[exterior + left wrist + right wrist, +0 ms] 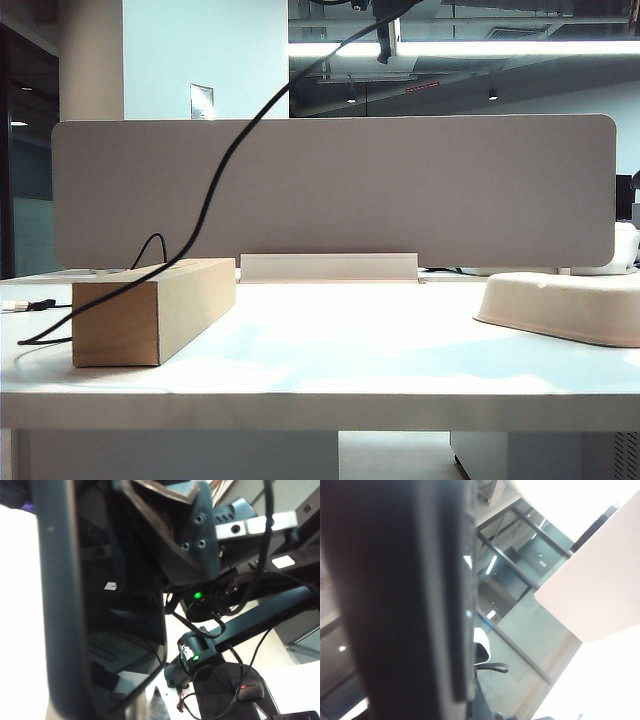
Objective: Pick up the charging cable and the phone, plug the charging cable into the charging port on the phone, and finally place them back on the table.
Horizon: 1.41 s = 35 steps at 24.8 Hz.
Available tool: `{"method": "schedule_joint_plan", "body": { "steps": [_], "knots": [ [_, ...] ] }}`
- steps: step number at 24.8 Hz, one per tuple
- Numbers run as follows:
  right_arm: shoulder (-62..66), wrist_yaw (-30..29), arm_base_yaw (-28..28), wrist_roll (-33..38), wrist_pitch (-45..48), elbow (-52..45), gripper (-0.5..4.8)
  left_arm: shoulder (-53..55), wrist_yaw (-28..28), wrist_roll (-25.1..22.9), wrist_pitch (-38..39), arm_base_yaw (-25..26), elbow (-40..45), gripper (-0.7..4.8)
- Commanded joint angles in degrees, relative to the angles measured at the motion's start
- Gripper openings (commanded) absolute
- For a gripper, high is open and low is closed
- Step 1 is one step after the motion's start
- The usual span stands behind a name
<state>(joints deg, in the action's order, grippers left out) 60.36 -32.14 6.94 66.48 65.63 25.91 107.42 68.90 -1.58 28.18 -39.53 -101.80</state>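
The charging cable (pixel 215 190) climbs from the table (pixel 340 350), over the wooden block, and leaves the exterior view at its top edge. Neither gripper shows fully in that view. In the left wrist view the phone (pixel 65 605), black and glossy with a rounded corner, fills the near side. My left gripper (pixel 150 707) is shut on it. In the right wrist view a dark blurred slab (pixel 395 605), seemingly the phone's edge, stands close to the lens. My right gripper (pixel 470 705) is shut and holds the lifted cable's end, though the tip is hidden. The charging port is out of view.
A wooden block (pixel 150 305) lies at the table's left with the cable draped across it. A cream shallow tray (pixel 565 305) sits upside down at the right. A grey divider panel (pixel 400 190) closes the back, with a white holder (pixel 328 267) at its foot.
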Motion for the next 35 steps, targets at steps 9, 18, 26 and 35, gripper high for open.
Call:
{"method": "schedule_joint_plan", "body": {
  "steps": [9,18,26,35],
  "knots": [
    [0.2,5.4,-1.0,-13.2,-18.3,0.1,-0.08,-0.2,-0.3,-4.6,20.8,5.7,-0.6,1.94],
    [6.7,13.0,-0.9,-16.0,-37.1,0.1,-0.08,-1.0,-3.1,-20.5,43.1,14.4,-0.6,0.42],
    [22.2,16.0,-0.9,-14.1,-32.7,0.1,-0.08,-4.7,-8.4,-22.4,42.9,15.6,-0.6,-0.06],
    [27.8,18.1,-1.0,-12.3,-31.5,0.1,-0.08,-4.8,-8.9,-22.4,43.1,15.6,-0.6,-0.06]
  ]
}}
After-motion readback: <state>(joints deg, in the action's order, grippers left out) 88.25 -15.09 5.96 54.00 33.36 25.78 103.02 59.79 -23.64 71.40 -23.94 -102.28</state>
